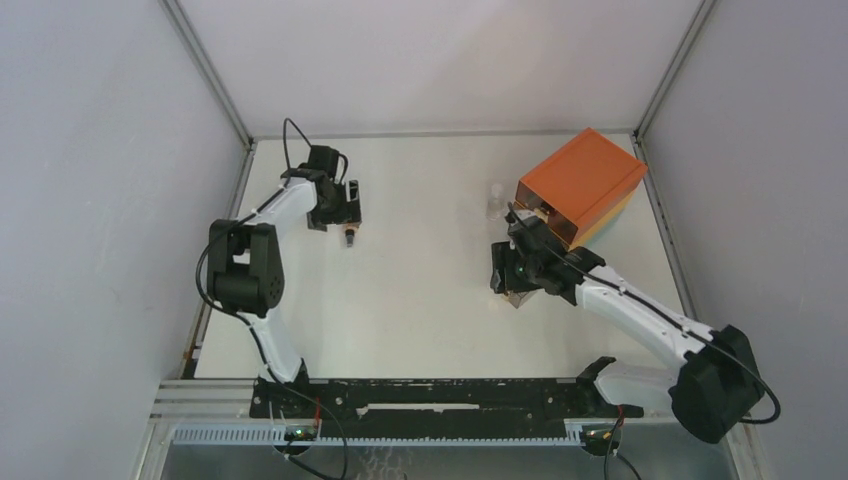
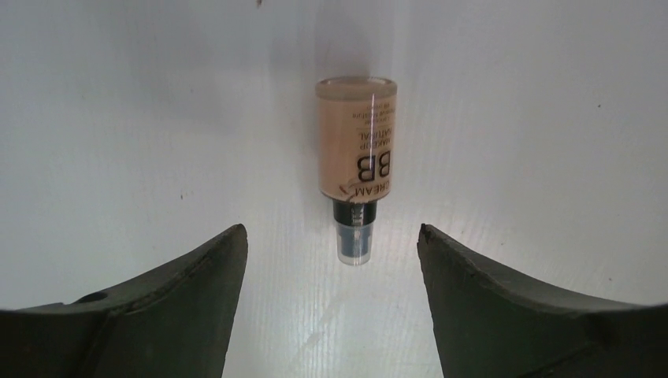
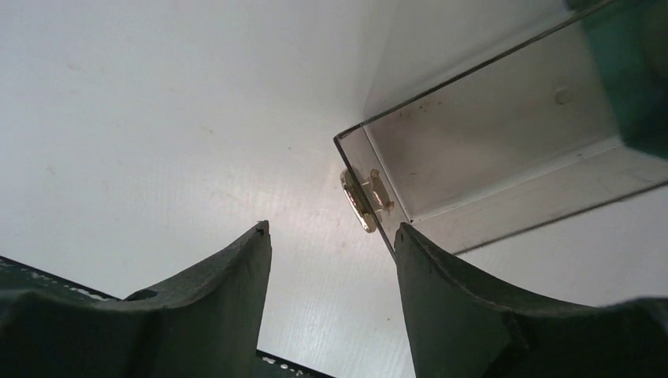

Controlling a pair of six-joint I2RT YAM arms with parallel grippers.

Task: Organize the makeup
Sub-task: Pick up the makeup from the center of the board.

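A peach BB cream bottle (image 2: 358, 146) with a black collar and clear cap lies on the white table, cap pointing toward my left gripper (image 2: 332, 230). That gripper is open, its fingers either side of the cap without touching it. In the top view the bottle (image 1: 350, 237) lies just in front of the left gripper (image 1: 348, 214) at the far left. My right gripper (image 3: 331, 228) is open and empty, and its right finger (image 3: 441, 291) hovers above the front of a clear drawer (image 3: 504, 150) beside the drawer's gold knob (image 3: 364, 201). A clear bottle also shows left of the orange-topped box.
The orange-topped box (image 1: 580, 183) stands at the far right, just behind the right gripper (image 1: 512, 288). White walls close in the table (image 1: 430, 300) on the left, back and right. A black rail (image 1: 440, 397) runs along the near edge.
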